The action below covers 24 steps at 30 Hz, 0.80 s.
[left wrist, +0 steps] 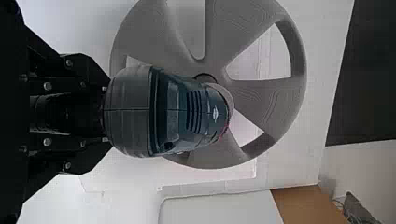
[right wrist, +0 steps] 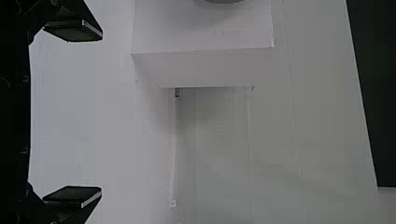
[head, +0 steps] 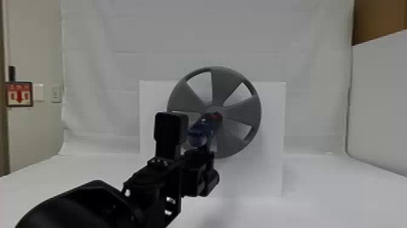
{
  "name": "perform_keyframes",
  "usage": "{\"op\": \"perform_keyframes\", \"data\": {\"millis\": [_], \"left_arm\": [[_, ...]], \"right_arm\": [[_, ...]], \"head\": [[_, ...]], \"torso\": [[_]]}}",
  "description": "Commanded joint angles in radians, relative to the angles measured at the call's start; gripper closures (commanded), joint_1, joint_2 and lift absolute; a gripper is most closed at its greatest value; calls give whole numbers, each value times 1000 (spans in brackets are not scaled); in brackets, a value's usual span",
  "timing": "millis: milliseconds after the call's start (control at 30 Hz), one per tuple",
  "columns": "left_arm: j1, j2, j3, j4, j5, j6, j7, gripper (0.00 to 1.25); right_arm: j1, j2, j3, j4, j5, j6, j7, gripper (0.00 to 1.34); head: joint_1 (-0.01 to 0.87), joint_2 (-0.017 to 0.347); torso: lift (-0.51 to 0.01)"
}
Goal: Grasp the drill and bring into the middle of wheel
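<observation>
Drill (left wrist: pixel 175 112), dark blue; bulky, rounded

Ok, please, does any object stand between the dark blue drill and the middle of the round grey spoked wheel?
Nothing visible stands between the drill and the middle of the wheel, though the drill itself partly hides that middle.

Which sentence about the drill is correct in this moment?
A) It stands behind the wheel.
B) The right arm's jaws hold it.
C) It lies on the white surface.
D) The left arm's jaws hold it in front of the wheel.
D: the left arm's jaws grip the drill, whose body covers part of the wheel.
</observation>
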<state>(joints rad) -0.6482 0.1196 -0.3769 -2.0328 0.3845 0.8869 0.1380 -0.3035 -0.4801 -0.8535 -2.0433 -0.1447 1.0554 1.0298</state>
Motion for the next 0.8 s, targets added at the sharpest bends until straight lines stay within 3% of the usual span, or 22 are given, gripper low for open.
{"op": "perform_keyframes", "data": {"millis": [0,767], "left_arm": [[-1,0,1,0,-3,0,0,1193],[-2,0,1,3,-7,0,0,1193]], "right_arm": [[-2,0,2,0,4,0,0,133],[-5,0,5,0,5,1,0,133]], "head": [[54,31],[54,31]], "torso": [[-403],[-403]]}}
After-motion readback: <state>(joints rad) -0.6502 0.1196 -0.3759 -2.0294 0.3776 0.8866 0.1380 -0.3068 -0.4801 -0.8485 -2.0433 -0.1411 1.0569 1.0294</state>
